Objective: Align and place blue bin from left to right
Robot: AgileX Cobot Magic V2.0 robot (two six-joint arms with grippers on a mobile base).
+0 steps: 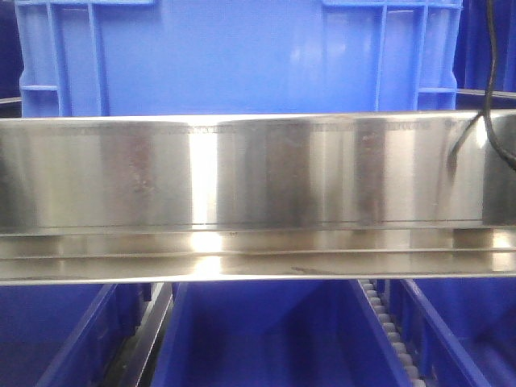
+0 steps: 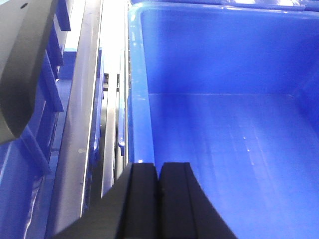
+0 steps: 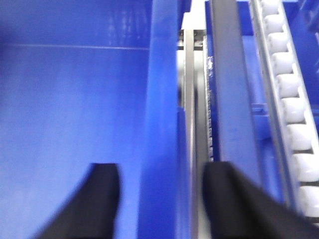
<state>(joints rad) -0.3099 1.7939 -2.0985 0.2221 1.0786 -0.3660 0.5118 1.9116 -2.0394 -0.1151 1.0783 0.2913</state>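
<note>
Both grippers hang at the lower bin (image 2: 224, 59): my left gripper (image 2: 158, 170) has its fingers pressed together over the left rim, and my right gripper (image 3: 160, 172) is spread astride the right wall, beside the roller track (image 3: 289, 99). I see the blue bin (image 1: 234, 56) beyond the steel rail (image 1: 242, 173).

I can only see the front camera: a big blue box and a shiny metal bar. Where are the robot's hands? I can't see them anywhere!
Observer: The left wrist view shows the left gripper over the inside of a deep-blue bin, close to its left wall. Its jaws are shut, with nothing between them.
Operator: What about the other hand?
Observer: In the right wrist view, the right gripper has its jaws open, one on each side of a bin wall, not squeezing it.
</note>
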